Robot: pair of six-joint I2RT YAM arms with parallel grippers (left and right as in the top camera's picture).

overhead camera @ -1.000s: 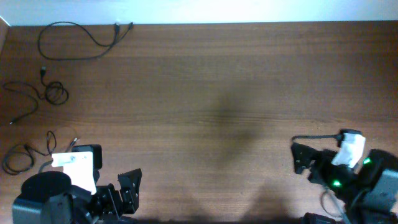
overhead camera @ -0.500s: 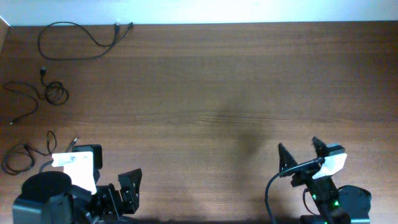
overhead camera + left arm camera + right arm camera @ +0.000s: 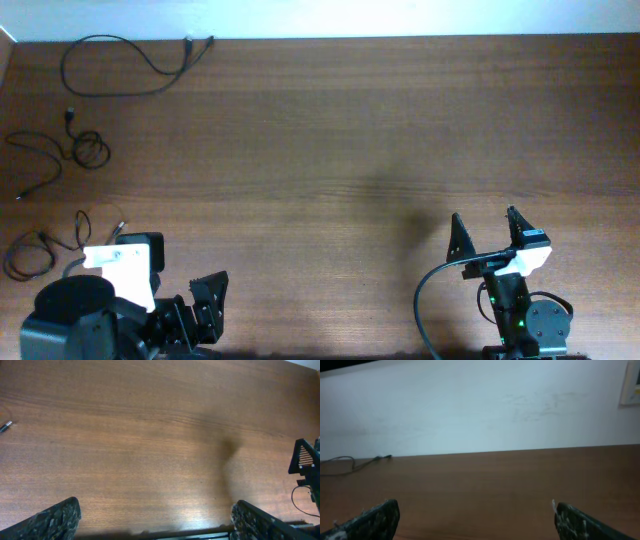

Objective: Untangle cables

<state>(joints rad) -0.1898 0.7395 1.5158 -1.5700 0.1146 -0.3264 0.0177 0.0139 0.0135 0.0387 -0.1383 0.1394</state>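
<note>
Cables (image 3: pixel 92 152) lie apart on the desk (image 3: pixel 350 130). Left gripper (image 3: pixel 156 505) and right gripper (image 3: pixel 484 225) are spread wide, holding nothing; best not bump the loops.

Plain lab-like room — bare wooden table (image 3: pixel 330 130), blank white wall (image 3: pixel 470 405)

You saw: brown wooden table (image 3: pixel 330 140) | pale wall (image 3: pixel 470 410) stood behind it | small framed plate (image 3: pixel 632 384) sat on the wall
</note>
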